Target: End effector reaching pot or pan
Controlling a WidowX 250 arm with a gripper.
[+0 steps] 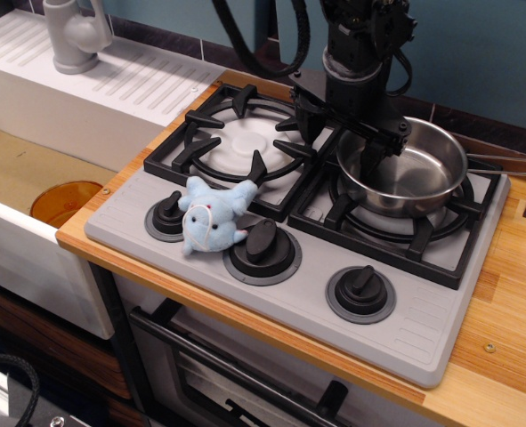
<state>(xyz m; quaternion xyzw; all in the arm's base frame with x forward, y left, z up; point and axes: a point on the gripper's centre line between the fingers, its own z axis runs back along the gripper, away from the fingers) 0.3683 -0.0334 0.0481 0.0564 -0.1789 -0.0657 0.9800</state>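
The shiny steel pan [411,173] sits on the right rear burner grate [383,222], its thin handle [510,165] pointing right. My black gripper [337,153] hangs from the black arm [362,44] over the pan's left rim. It is open and empty. Its wide crossbar is tilted. One finger [370,160] reaches down inside the pan close to the left wall. The other finger [304,129] is outside the pan, above the gap between the two grates. Whether a finger touches the rim cannot be told.
A blue plush toy [213,216] lies at the stove front among three black knobs [361,289]. The left burner grate [243,140] is bare. A sink with an orange dish [62,201] and a grey faucet [73,36] are at the left. The wooden counter [503,356] is at the right.
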